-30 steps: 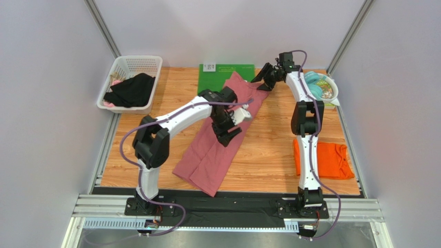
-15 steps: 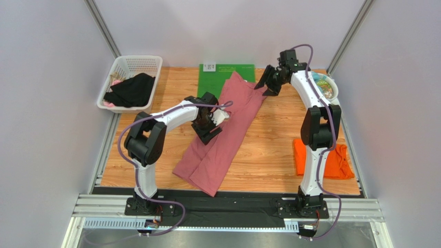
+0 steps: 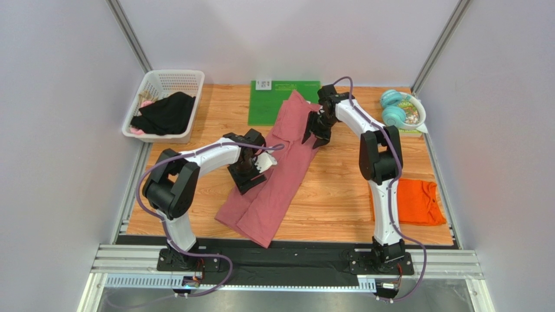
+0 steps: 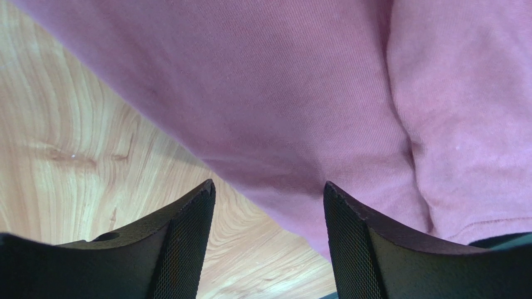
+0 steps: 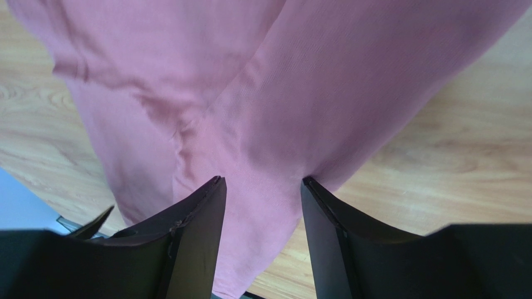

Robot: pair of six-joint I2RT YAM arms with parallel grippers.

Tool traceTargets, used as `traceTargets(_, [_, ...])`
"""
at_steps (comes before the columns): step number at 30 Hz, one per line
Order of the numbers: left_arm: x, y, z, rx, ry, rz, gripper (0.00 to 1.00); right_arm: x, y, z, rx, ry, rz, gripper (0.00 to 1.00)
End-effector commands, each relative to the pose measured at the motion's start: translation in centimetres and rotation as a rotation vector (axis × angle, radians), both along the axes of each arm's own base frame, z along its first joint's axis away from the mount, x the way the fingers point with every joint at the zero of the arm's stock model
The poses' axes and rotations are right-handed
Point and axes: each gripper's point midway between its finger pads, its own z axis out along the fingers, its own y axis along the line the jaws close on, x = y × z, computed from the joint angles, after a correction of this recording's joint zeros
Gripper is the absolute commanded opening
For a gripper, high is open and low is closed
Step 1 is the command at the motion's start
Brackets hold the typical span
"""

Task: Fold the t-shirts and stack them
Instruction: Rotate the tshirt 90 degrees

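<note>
The dusty rose-pink cloth t-shirt (image 3: 280, 169) lies folded lengthwise, slanting across the wooden table (image 3: 339, 188), with the bright orange t-shirt (image 3: 417, 201) well apart at the right. The left claw (image 4: 268, 190), released, hangs over the pink shirt's left edge; the right claw (image 5: 262, 180), released, over its right edge.

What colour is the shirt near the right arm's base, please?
The shirt is plain bright orange; the top view shows it best.

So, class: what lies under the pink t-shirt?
Its far tip overlaps the green mat; the rest of the pink t-shirt lies on the wooden table. Whether anything is hidden beneath the cloth cannot be seen.
</note>
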Motion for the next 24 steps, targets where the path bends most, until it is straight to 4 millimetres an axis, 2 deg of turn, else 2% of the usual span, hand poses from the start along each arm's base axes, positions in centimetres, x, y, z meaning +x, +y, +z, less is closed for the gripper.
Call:
traceTargets(1, [0.1,-0.4,2.2,-0.047,-0.033,-0.027,0.71,2.2,-1.5,-1.9,-0.056,0.009,-0.023,0.53])
traceTargets(6, [0.0,-0.4,3.0,-0.062,-0.048,-0.037,0.71,3.1,-2.6,-3.5,-0.083,0.029,-0.052,0.52])
traceTargets(11, [-0.4,-0.4,2.4,-0.060,-0.025,-0.043,0.71,3.4,-3.1,-5.0,-0.089,0.052,-0.059,0.52])
traceTargets(17, [-1.2,-0.8,1.6,-0.060,0.011,-0.058,0.71,5.3,-3.4,-4.9,-0.047,0.045,-0.073,0.52])
traceTargets(23, [-2.5,-0.9,-0.8,-0.010,0.048,-0.101,0.71,7.9,-3.4,-3.2,0.004,-0.020,-0.101,0.53])
traceTargets(24, [-2.8,-1.0,-1.2,-0.005,0.064,-0.101,0.71,8.1,-3.4,-3.4,0.013,-0.021,-0.103,0.53])
